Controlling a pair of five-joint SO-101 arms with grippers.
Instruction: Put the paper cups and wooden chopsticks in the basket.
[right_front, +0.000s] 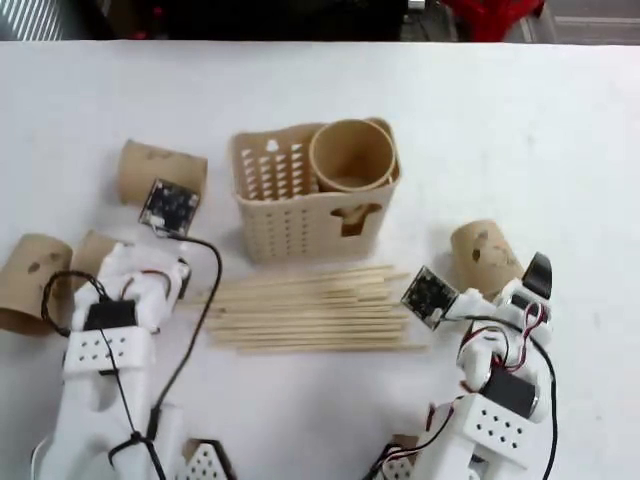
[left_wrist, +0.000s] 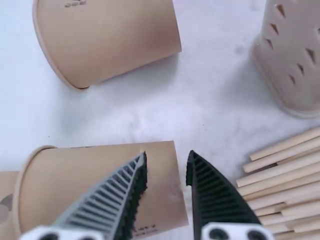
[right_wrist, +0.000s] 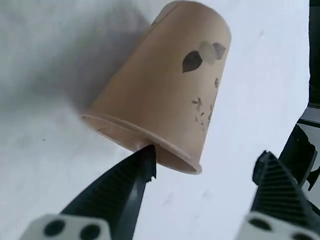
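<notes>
A cream slotted basket (right_front: 300, 215) stands mid-table with one paper cup (right_front: 352, 155) upright inside. Wooden chopsticks (right_front: 315, 308) lie in a flat bundle in front of it. Three brown cups lie on their sides at the left (right_front: 160, 170) (right_front: 33, 280) (right_front: 92, 250), and one at the right (right_front: 480, 255). My left gripper (left_wrist: 167, 172) is open, fingers just above a lying cup (left_wrist: 75, 180); another cup (left_wrist: 105, 37) lies beyond. My right gripper (right_wrist: 207, 160) is open wide at the rim of the right cup (right_wrist: 165, 100).
The basket's corner (left_wrist: 292, 55) and the chopstick ends (left_wrist: 280, 175) are close beside my left gripper. Cables run along both arms. Bare white table (right_front: 520, 130) stretches behind and to the right of the basket.
</notes>
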